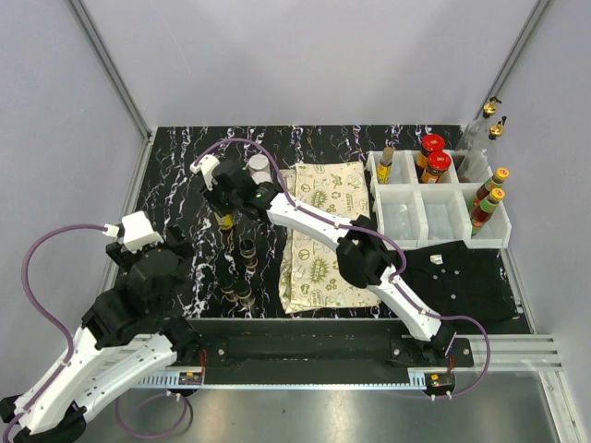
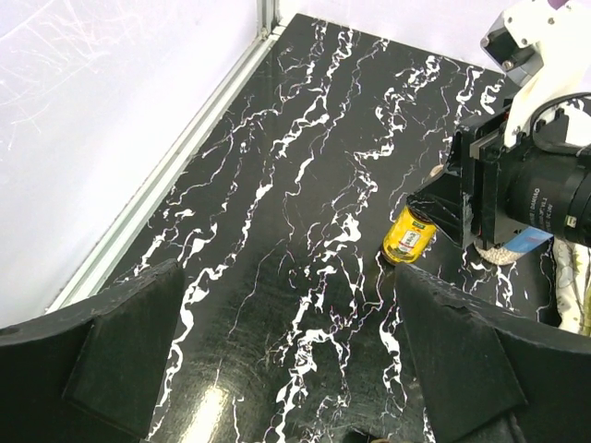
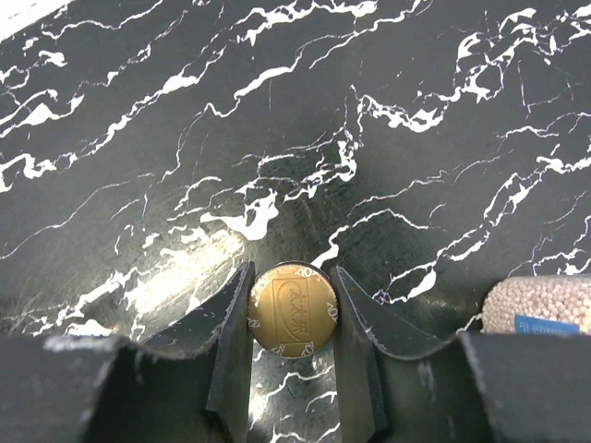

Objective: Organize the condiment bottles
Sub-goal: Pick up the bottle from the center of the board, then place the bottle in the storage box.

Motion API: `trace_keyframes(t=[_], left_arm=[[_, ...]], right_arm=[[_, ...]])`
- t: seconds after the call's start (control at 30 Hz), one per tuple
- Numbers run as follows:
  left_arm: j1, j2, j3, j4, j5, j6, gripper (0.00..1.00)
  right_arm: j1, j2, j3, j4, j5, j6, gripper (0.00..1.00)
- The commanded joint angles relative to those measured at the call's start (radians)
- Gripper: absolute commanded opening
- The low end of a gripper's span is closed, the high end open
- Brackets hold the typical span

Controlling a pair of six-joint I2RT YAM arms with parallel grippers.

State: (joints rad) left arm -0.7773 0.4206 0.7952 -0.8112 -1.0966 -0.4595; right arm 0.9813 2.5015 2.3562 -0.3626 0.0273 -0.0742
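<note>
Left arm (image 1: 120, 318): nearest the top camera, white and black, rising from the near-left corner over the table's left side.
Right arm (image 1: 369, 263): extended from the near-right base diagonally over the cloth to the far-left part of the table.
Table (image 1: 175, 157): glossy black marble-look top with white veins, with a patch of glare beside the right fingers.
Walls (image 1: 305, 55): plain pale grey on three sides, with aluminium posts at the far corners.
Cream patterned cloth (image 1: 323, 231): lay mid-table, between the loose bottles and the bins.
White bins (image 1: 434, 217): sat far right and held two red-capped jars (image 1: 434, 157), a slim gold-capped bottle (image 1: 386, 159) and two orange-capped bottles (image 1: 491, 189), all upright.
Left gripper (image 2: 286, 277): jaws wide apart over bare tabletop, nothing between them.
Right gripper (image 3: 294, 309): jaws clamped on either side of the gold cap (image 3: 294, 297), pointing down at a slant.
Grey-lidded jars (image 1: 259, 171): two stood just beyond the right gripper; one beside the fingers showed pale granules and a blue label (image 3: 540, 325).
Dark bottles (image 1: 249, 249): several small ones stood upright between the left gripper and the cloth.
Yellow-labelled bottle (image 2: 408, 235): small and leaning slightly, with a bright yellow label in red and black print and a round embossed cap. It was held at far left with its base down at the tabletop; contact could not be told.
</note>
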Motion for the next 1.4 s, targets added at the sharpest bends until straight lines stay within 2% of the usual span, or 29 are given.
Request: trace_keyframes(t=[0.0,0.13,0.3,0.43,0.67,0.87,1.07,1.2,1.37], left_arm=[[0.004,-0.020,-0.005,0.061,0.033,0.024,0.99],[0.010,-0.020,-0.004,0.078,0.076,0.031,0.99],[0.010,-0.016,-0.020,0.138,0.191,0.099,0.99],[0.010,0.004,-0.027,0.164,0.283,0.136,0.99],[0.010,0.052,-0.019,0.164,0.339,0.159,0.99],[0.010,0.050,-0.021,0.167,0.343,0.159,0.99],[0.010,0.061,-0.021,0.173,0.348,0.159,0.99],[0.010,0.070,-0.017,0.175,0.350,0.157,0.99],[0.010,0.081,-0.017,0.181,0.351,0.154,0.99]], right_arm=[[0.007,-0.171,0.029,0.039,-0.003,0.000,0.00],[0.008,-0.248,0.032,0.039,-0.001,0.020,0.00],[0.008,-0.363,-0.015,0.040,0.108,-0.001,0.00],[0.008,-0.470,-0.099,0.062,0.256,-0.051,0.00],[-0.035,-0.696,-0.326,0.152,0.546,-0.122,0.00],[-0.262,-0.918,-0.590,0.154,0.530,0.048,0.00],[-0.466,-1.058,-0.819,0.154,0.543,0.143,0.00],[-0.572,-1.073,-0.897,0.151,0.563,0.183,0.00],[-0.664,-1.038,-0.940,0.155,0.510,0.223,0.00]])
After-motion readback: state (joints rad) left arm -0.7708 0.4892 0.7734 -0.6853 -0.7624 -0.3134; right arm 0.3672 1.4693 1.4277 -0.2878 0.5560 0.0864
